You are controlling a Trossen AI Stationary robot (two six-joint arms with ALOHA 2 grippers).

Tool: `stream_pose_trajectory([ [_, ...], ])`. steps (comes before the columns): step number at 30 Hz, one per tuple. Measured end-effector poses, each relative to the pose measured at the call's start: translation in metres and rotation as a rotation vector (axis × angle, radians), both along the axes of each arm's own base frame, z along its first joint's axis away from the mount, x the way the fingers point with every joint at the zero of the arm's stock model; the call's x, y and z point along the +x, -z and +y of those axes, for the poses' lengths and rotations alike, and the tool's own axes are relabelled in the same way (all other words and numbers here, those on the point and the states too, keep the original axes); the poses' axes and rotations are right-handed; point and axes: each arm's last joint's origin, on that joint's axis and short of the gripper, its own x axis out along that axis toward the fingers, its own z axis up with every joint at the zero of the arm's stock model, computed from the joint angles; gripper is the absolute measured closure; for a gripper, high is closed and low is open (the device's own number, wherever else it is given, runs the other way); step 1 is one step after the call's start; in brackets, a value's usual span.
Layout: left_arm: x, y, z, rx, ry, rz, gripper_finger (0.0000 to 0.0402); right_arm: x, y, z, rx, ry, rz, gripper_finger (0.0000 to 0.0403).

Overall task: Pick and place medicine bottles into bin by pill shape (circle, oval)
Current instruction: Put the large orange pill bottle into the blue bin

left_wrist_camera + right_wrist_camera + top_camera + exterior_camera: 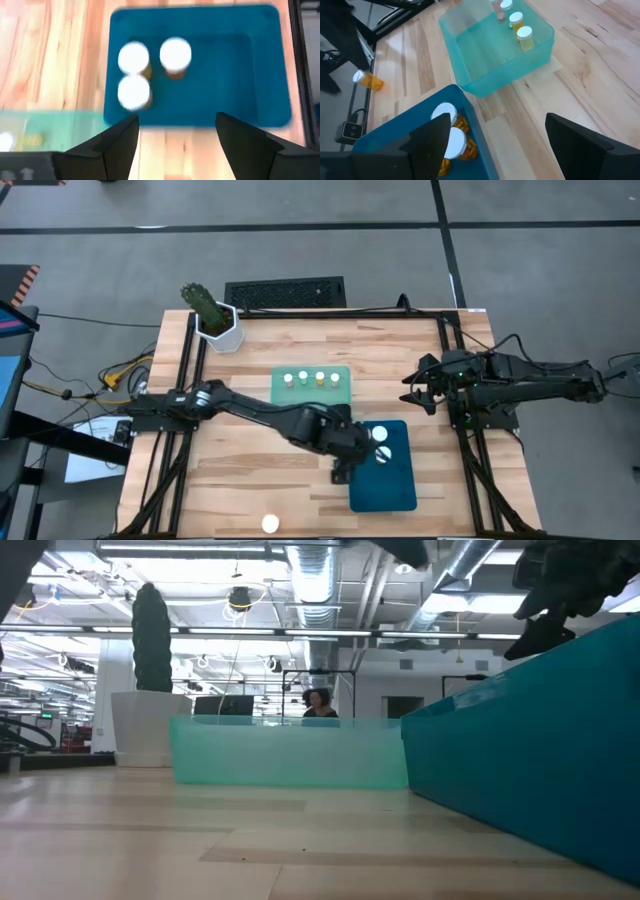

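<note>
Three medicine bottles with white caps (133, 57) stand in the dark teal bin (240, 65), toward one end of it. My left gripper (175, 120) hangs open above that bin's edge (352, 480), with nothing between its fingers. Several more bottles (312, 378) stand in a row in the light green bin (340, 395) at mid table. One bottle (270, 523) stands upright on the table near the front edge. My right gripper (415, 390) waits open at the table's right, above the wood and holding nothing.
A white hexagonal pot with a green cactus (215, 320) stands at the far left corner. Black frame rails (185, 380) run along the table's left and right sides. Bare wood (250, 490) lies left of the teal bin. A person (318, 705) is in the room behind.
</note>
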Motion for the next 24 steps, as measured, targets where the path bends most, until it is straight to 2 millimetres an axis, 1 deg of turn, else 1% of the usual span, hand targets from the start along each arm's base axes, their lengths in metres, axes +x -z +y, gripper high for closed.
stream_pose_trajectory([
  [3, -0.022, -0.017, -0.014, -0.017, -0.008, 0.026, 0.0144, 0.0, 0.0, 0.0, 0.008, 0.005, 0.001, 0.0069],
  [7, -0.057, -0.035, -0.045, -0.053, 0.004, 0.061, 0.0144, 0.0, 0.0, 0.0, 0.02, 0.011, 0.002, 0.0069],
  [9, -0.071, -0.038, -0.063, -0.071, -0.007, 0.068, 0.0144, 0.0, 0.0, 0.0, 0.03, 0.017, 0.003, 0.0069],
  [12, -0.093, -0.036, -0.094, -0.105, -0.02, 0.087, 0.0144, 0.0, 0.001, 0.001, 0.031, 0.012, 0.008, 0.0069],
  [15, -0.112, -0.026, -0.125, -0.137, -0.039, 0.11, 0.0144, -0.001, 0.002, 0.002, 0.033, 0.002, 0.025, 0.0069],
  [18, -0.129, -0.006, -0.149, -0.154, -0.092, 0.155, 0.0144, -0.002, 0.003, 0.004, 0.034, -0.009, 0.036, 0.0069],
  [21, -0.145, 0.01, -0.165, -0.185, -0.167, 0.198, 0.0137, -0.002, 0.004, 0.005, 0.034, -0.019, 0.046, 0.0069],
  [24, -0.158, 0.026, -0.177, -0.201, -0.247, 0.235, 0.0121, -0.002, 0.004, 0.005, 0.019, -0.034, 0.05, 0.0069],
])
